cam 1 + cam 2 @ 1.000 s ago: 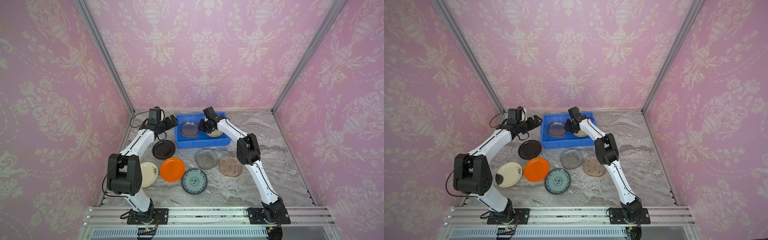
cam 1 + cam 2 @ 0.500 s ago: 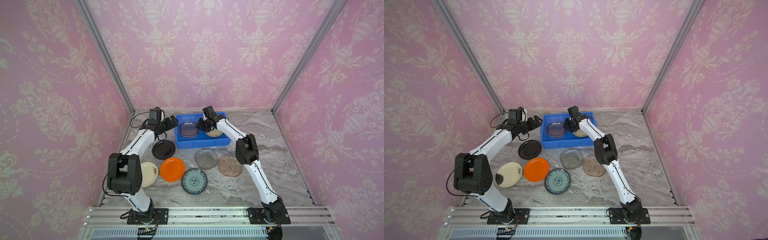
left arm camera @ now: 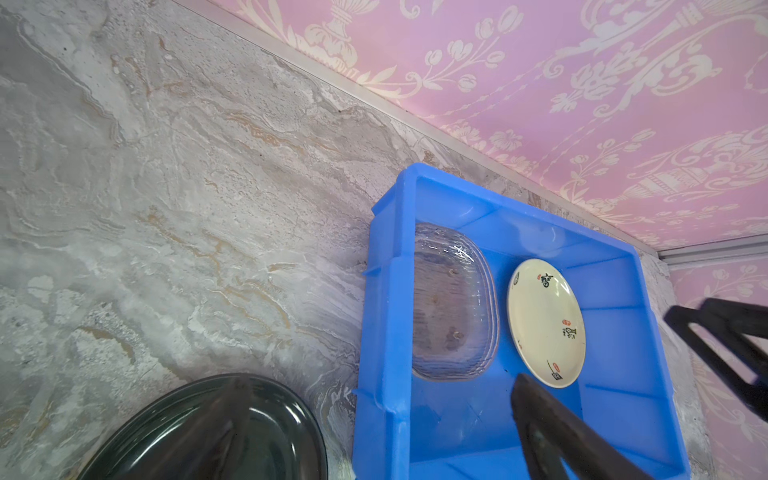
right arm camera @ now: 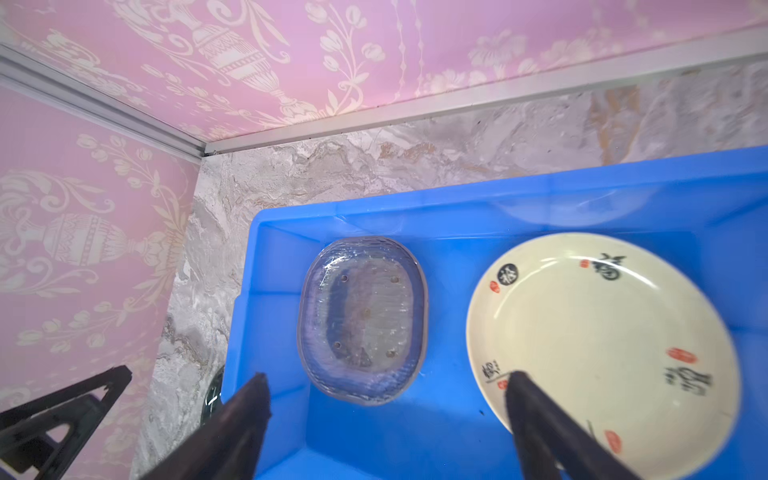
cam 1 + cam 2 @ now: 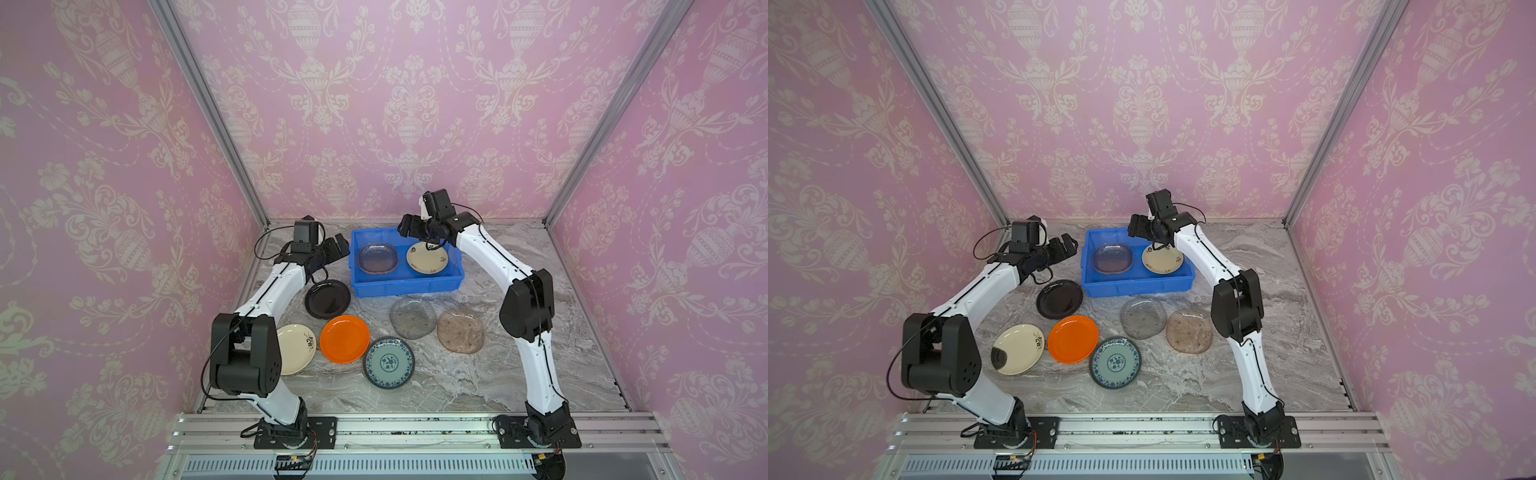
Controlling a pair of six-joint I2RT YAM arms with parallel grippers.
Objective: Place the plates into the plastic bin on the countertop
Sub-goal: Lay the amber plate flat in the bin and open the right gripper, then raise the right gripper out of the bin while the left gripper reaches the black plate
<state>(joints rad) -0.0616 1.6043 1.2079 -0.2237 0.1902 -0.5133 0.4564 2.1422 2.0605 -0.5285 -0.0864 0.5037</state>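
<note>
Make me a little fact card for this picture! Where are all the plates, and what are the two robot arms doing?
Bin: blue, at the back of the countertop
Plates in bin: clear plate and cream plate, side by side
Plates on countertop: black plate, other cream plate, orange plate, teal plate, grey plate, brown plate
Left end effector: open, empty, beside the bin
Right end effector: open, empty, above the bin
Left to move: six plates

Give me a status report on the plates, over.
Left pincer open, empty, beside blue bin. Right pincer open, empty, over bin. Clear glass plate and cream plate inside; six more on countertop. Nothing blocking.
</note>
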